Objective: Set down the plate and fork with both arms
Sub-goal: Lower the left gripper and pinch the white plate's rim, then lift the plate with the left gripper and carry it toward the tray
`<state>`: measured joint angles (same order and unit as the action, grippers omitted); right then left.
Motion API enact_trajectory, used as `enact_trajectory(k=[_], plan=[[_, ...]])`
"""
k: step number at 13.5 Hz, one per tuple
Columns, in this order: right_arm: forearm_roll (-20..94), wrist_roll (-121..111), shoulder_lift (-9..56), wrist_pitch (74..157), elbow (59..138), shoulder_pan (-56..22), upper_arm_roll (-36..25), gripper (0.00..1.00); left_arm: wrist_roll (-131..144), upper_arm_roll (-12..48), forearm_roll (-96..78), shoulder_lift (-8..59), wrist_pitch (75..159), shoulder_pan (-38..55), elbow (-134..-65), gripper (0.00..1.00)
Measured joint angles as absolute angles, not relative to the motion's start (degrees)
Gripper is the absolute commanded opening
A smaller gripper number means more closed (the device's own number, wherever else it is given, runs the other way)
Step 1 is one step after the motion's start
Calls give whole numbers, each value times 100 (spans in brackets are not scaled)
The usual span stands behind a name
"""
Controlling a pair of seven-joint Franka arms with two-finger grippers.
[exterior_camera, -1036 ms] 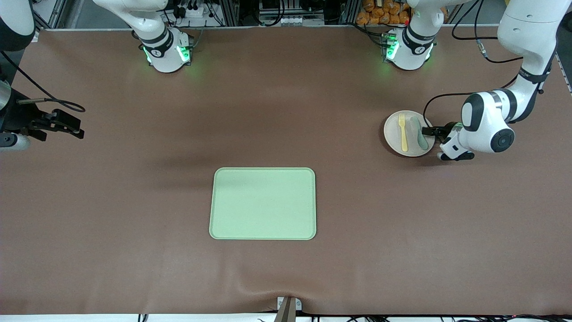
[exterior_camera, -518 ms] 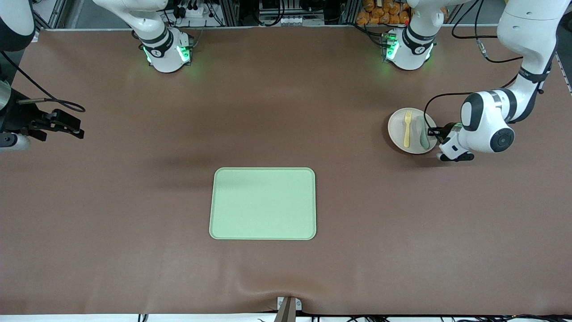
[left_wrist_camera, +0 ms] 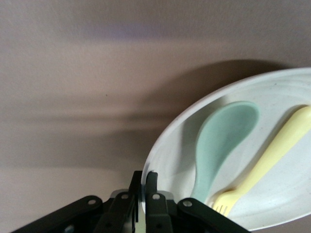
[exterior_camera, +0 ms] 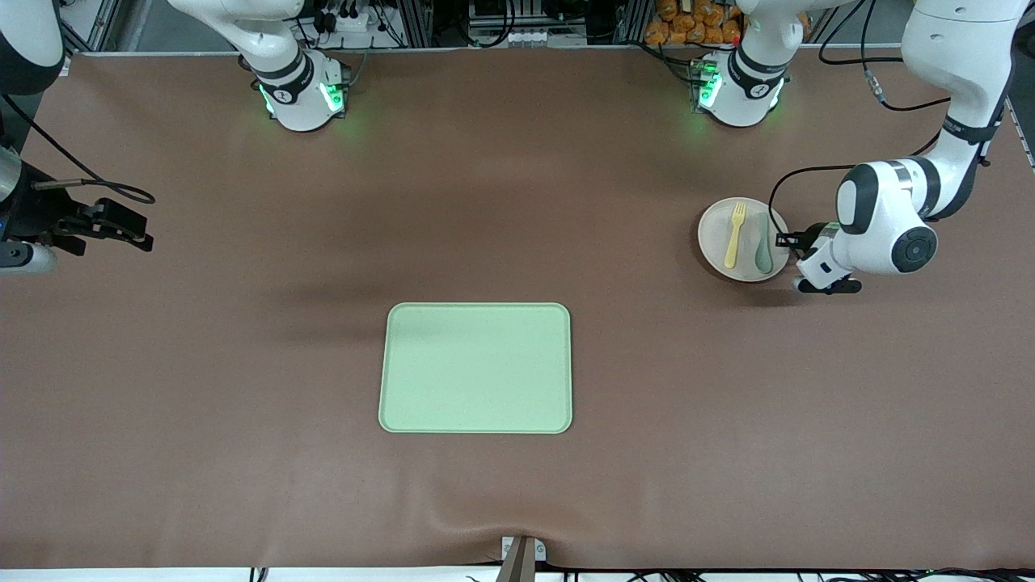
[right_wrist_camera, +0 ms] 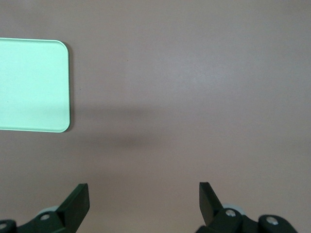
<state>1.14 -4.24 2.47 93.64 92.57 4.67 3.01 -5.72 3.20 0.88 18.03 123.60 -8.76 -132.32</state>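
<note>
L end effector (left_wrist_camera: 144, 194) clenched on round matte plate (exterior_camera: 716, 242) rim; R end effector (right_wrist_camera: 144, 201) released, waiting over table.

I work in a robotics lab: aluminium framing (exterior_camera: 453, 20), cables (exterior_camera: 501, 32) and power strips (exterior_camera: 348, 16) line my brown-covered table (exterior_camera: 517, 202).

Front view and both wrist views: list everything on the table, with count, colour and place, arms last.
plate: one, off-white, toward the left arm's end of the table, its rim pinched by the left gripper.
fork: one, pale yellow, on the plate.
spoon: one, grey-green, on the plate beside the fork.
tray: one, light green, mid-table, nearer the front camera than the plate.
left gripper: one, black, shut on the plate's rim.
right gripper: one, black, open, waiting over bare table at the right arm's end.
</note>
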Motion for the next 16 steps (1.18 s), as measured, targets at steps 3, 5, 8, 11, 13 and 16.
enact_trajectory(k=[3,5,8,11,13,16], plan=[[114,-425,247,9363,9257,469,301,100,-572,354,77,1690,12211,-878,-12951,0],[114,-433,247,9362,9257,471,301,100,-535,416,-92,1615,11838,-878,-12584,0],[114,-473,247,9359,9258,493,301,100,-513,458,-394,1596,11184,-871,-11898,0],[114,-487,248,9357,9259,520,301,100,-505,461,-630,1597,10874,-864,-11431,0],[114,-489,249,9356,9260,522,301,100,-416,464,-655,1603,10720,-826,-11148,0],[114,-491,249,9355,9260,524,301,100,37,474,-861,1654,10399,-645,-10602,0]])
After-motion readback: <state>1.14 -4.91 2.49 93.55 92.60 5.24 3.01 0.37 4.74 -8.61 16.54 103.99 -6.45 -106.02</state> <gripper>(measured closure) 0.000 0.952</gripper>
